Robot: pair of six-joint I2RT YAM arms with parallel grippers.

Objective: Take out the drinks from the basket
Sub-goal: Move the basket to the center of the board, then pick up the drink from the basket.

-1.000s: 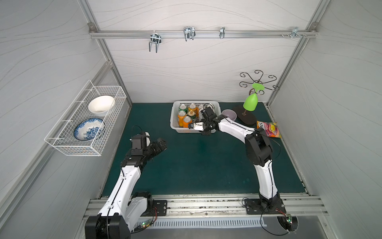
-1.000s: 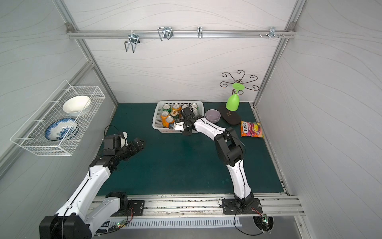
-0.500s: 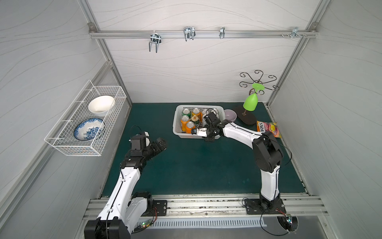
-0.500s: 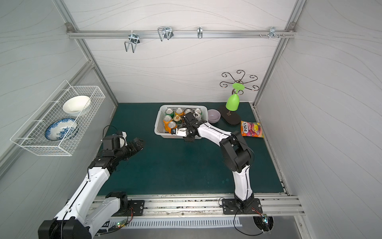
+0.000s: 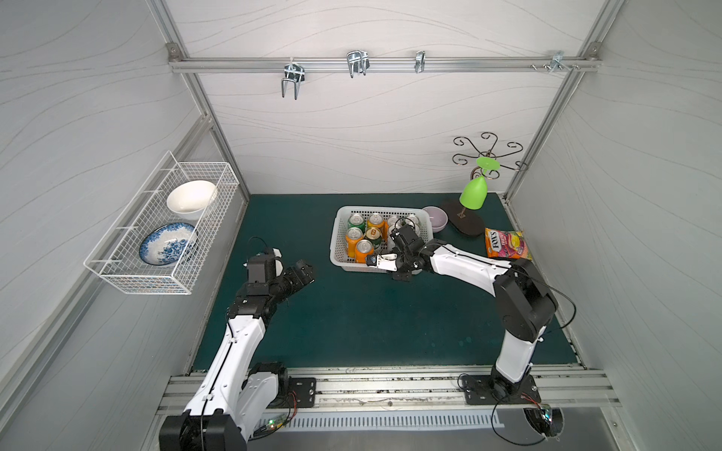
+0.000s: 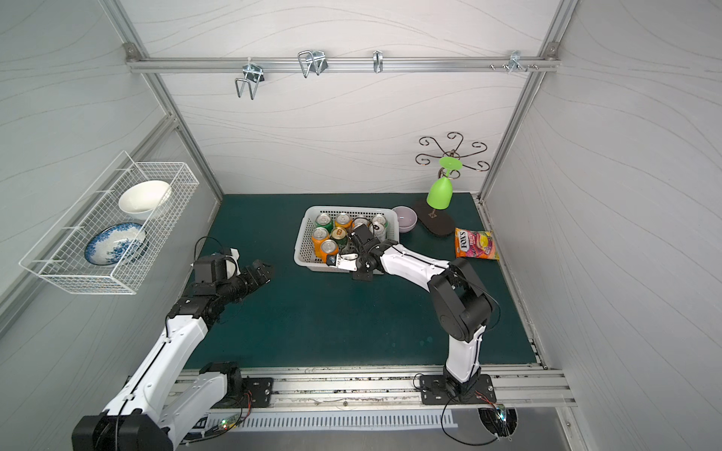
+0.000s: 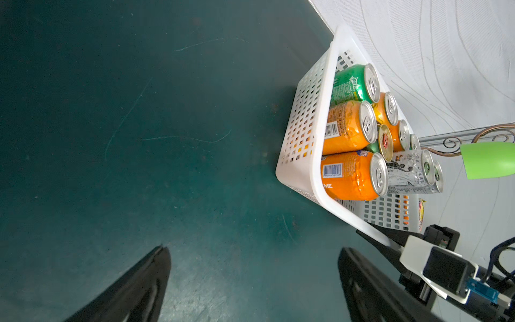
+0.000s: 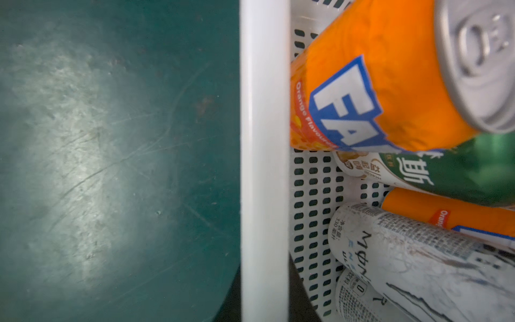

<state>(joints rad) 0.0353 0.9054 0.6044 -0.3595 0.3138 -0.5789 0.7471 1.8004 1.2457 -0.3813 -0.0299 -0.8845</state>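
Note:
The white perforated basket (image 5: pixel 335 242) stands at the back middle of the green mat, seen in both top views and from the left wrist (image 7: pixel 306 117). Several drinks stand packed inside: orange Fanta cans (image 5: pixel 363 250), a green Sprite can (image 5: pixel 356 222), a dark green gold-topped can (image 5: pixel 374 234) and white Monster cans (image 7: pixel 409 172). My right gripper (image 5: pixel 396 269) is shut on the basket's near rim (image 8: pixel 264 139), one finger on each side of the wall. Well to the left, over bare mat, my left gripper (image 5: pixel 304 271) is open with nothing in it (image 7: pixel 250 251).
A purple bowl (image 5: pixel 435 216) touches the basket's right end. To the right of it stands a dark stand with a green glass (image 5: pixel 473 193). A Fox's candy bag (image 5: pixel 506 244) lies at the right edge. A wire rack with bowls (image 5: pixel 164 230) hangs on the left wall.
The right gripper, clamped on the rim, has drawn the basket a little to the right and toward the front. The left arm has hardly moved.

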